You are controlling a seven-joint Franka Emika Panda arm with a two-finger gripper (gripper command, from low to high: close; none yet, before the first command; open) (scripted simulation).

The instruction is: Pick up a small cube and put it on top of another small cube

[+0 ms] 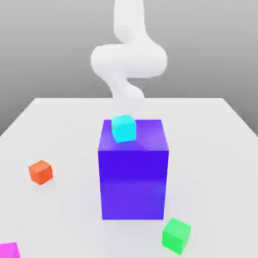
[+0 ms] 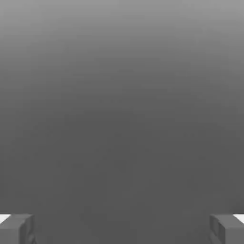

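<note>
In the exterior view, we see a white counter (image 1: 211, 166) with a large blue-violet box (image 1: 133, 184) standing upright in the middle. A small cyan cube (image 1: 124, 129) appears to sit on the box's top face, toward the exterior view's left, slightly turned so that more than one of its faces shows. Down on the counter, we find a small orange cube (image 1: 41, 172) well apart from the box on the exterior view's left, and a small green cube (image 1: 176, 236) near the box's front corner on the exterior view's right. We also see part of a small magenta cube (image 1: 9, 251), cut off at the near corner on the exterior view's left. The four small cubes are all apart from one another, with none stacked on another. Behind the box, we see the white arm (image 1: 129, 60) reaching down, its lower end pale and hard to make out just behind the cyan cube.

In the hand view, we see the tool (image 2: 122, 229) released: its two fingers stand wide apart, with nothing gripped between them. Beyond them, we see a plain grey expanse, darker in some parts and paler in others; we cannot tell which surface it is.
</note>
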